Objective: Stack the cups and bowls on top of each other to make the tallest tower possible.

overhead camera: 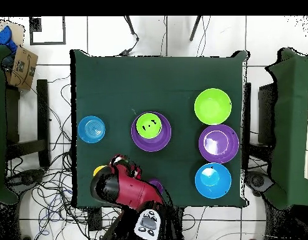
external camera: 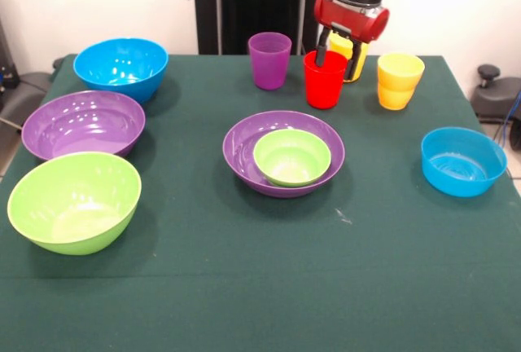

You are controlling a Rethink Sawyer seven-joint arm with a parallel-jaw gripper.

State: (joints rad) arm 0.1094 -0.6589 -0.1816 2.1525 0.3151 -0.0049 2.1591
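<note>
Lime bowl [external camera: 73, 201] sat nearest, at the worktop [external camera: 269, 287] edge. Pincer [external camera: 339, 52] straddled the red cup's [external camera: 325, 80] rim by the far edge, not visibly clamped. Risk: shallow grip slips, or the cup knocks the yellow cups [external camera: 400, 81] beside it.

No legible text, label, brand, number or sign appears on any object in either the front or overhead view.
</note>
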